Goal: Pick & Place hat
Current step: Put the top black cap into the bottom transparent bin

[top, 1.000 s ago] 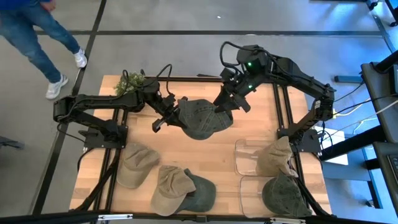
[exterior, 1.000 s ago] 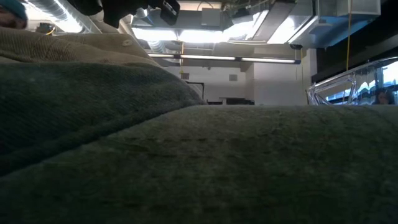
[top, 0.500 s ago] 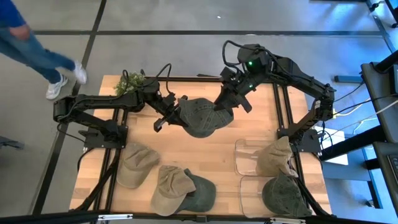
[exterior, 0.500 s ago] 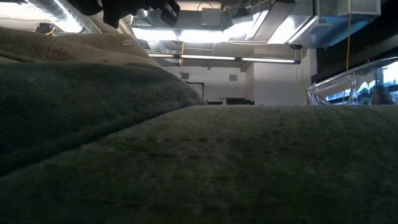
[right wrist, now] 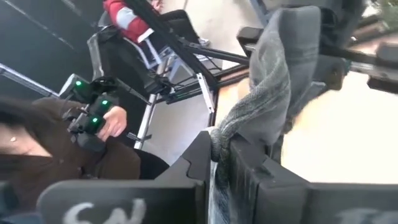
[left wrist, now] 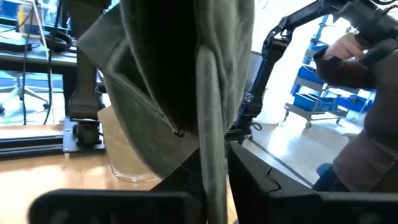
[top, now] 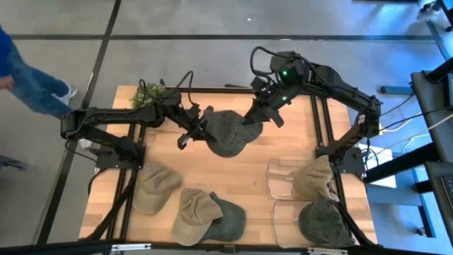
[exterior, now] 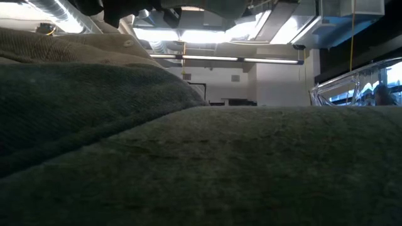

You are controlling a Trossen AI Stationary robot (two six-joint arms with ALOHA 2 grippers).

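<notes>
Between your two arms, the dark green hat point(top: 228, 132) hangs clear of the desk point(top: 233, 170), and over the last second it has barely shifted, drawing only slightly toward the back edge. The left gripper point(top: 197, 131) is starting to open on the hat's near rim, its fingers point(left wrist: 186, 180) still around a fold of fabric. The right gripper point(top: 253, 117) holds the opposite edge, its fingers point(right wrist: 249, 171) closed on bunched cloth. With the hat passing to the right gripper and still aloft, you appear to be mid-carry, the placing not yet done.

The wooden desk stretches below the fingers. To the right gripper's side, nearer the front edge, two clear trays point(top: 279, 177) each already carry a hat. On the left gripper's side lie a tan hat point(top: 152, 185), a second tan hat point(top: 195, 212) and another green hat point(top: 228, 218), the last two overlapping. A small green plant point(top: 148, 93) sits at the back corner behind the left arm.

Beyond the desk, a person in blue point(top: 28, 78) has moved further out at the floor's edge. Another person, seated, grips a controller with green lights point(right wrist: 93, 118). The low view is blocked by hat fabric in its lower half.
</notes>
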